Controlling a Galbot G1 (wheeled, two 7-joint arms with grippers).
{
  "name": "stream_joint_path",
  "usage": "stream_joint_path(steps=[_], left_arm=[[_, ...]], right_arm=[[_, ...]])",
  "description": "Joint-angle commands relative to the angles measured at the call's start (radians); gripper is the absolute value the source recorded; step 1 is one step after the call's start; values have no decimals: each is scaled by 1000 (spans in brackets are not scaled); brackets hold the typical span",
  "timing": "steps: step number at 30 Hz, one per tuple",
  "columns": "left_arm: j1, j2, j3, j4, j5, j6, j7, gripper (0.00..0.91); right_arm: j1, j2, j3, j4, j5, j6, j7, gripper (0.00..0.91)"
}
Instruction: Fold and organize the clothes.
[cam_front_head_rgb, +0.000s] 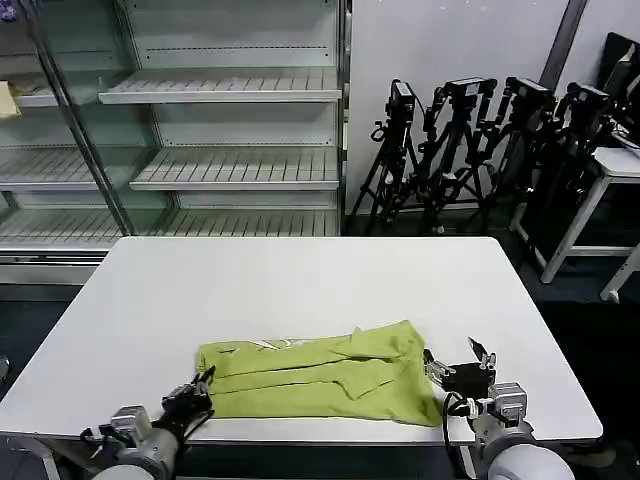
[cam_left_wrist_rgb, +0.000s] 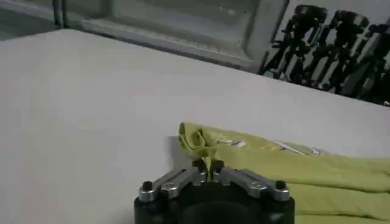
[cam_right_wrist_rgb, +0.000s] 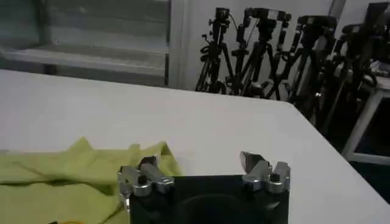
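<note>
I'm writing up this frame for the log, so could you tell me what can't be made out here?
- T-shirt graphic: folded under, a sliver of white shows in the head view.
- Left gripper: shut on the T-shirt's edge; cloth hides the fingertips' bite.
- Right gripper: open; in its wrist view the near finger overlaps the cloth, so contact is unclear.

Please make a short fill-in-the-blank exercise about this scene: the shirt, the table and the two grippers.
1. The T-shirt lies folded on the white ____.
2. The left gripper is ____ on the shirt's edge.
3. The right gripper beside the shirt has its fingers ____.
4. Behind the table stand black ____.

Missing words: table; shut; open; tripods
</note>
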Motion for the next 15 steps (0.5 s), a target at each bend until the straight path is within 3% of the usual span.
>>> stream_joint_path(steps=[1, 9, 15], left_arm=[[24, 123, -235, 69, -128, 0, 27, 40], [11, 203, -405, 168, -203, 14, 54, 40], [-14, 194, -424, 130, -345, 56, 40, 40]], right_arm=[[8, -2, 2, -5, 6, 1, 0, 907], [23, -13, 6, -11, 16, 1, -1, 907], [19, -17, 8, -11, 18, 1, 1, 907]])
